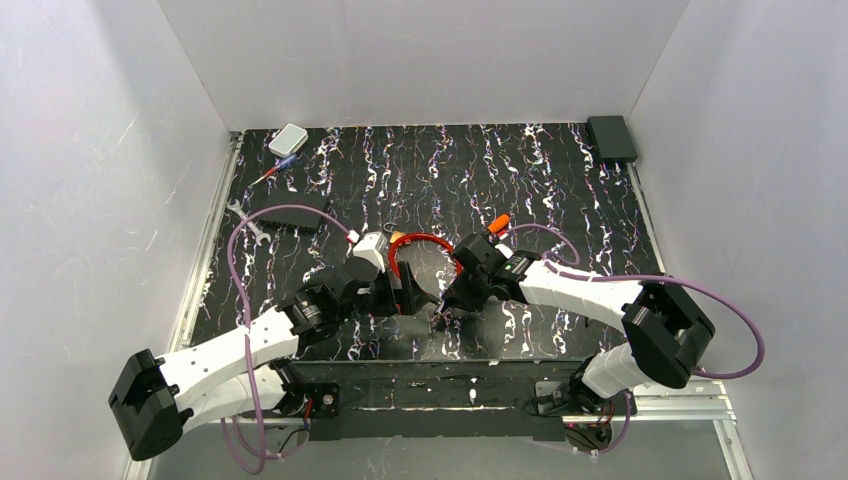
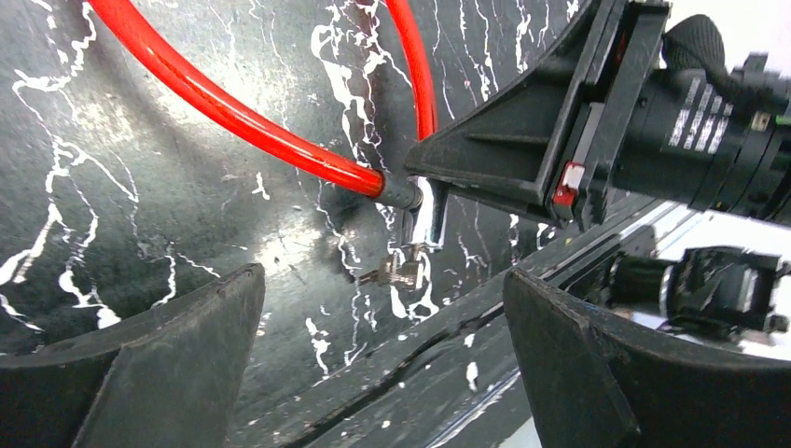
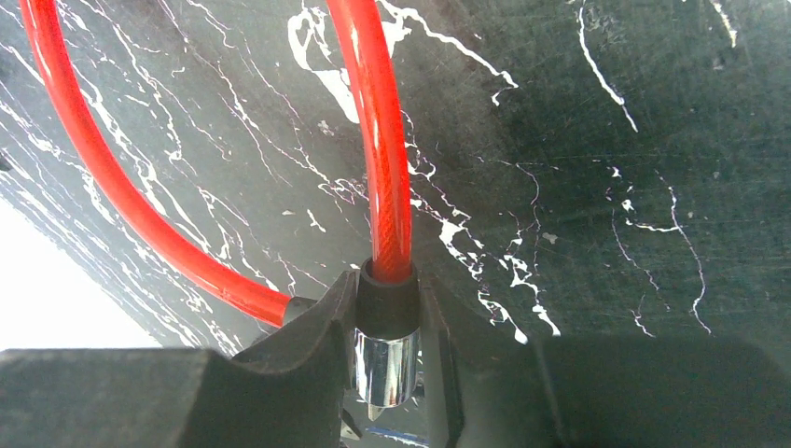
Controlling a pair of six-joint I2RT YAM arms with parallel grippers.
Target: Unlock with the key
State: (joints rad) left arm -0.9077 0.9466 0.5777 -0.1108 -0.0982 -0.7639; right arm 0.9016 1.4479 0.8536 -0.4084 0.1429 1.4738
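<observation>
**Top external view.**
- Table point(image 1: 560, 180): black, white-veined.
- Cable lock point(image 1: 425, 237): red loop, its chrome barrel held in the right gripper.
- Left gripper point(image 1: 418, 298): at the near side of the loop, reaching in from the left.
- Right gripper point(image 1: 447, 303): at the near right end of the loop, close beside the left one.
- A tool point(image 1: 498, 222): its orange handle shows just right of the loop's far arc, close to the right arm's wrist. The rest of it cannot be made out, nor whether it rests on the table.
- Silver wrench point(image 1: 245, 222): well left of the loop.
- White box point(image 1: 288, 138): far beyond the loop, to the left.

**Left wrist view.**
- Fingers point(image 2: 168, 364): spread wide, nothing between them or touching them.
- Chrome barrel point(image 2: 432, 213): the end of the loop, ahead of the gap, with the right gripper's black finger against its collar.
- Small silvery metal bits point(image 2: 399, 273): at the barrel's tip, too small to identify.

**Right wrist view.**
- Fingers point(image 3: 298, 364): drawn in on either side of the chrome barrel, gripping it just below the black collar from which the red cable rises.
</observation>
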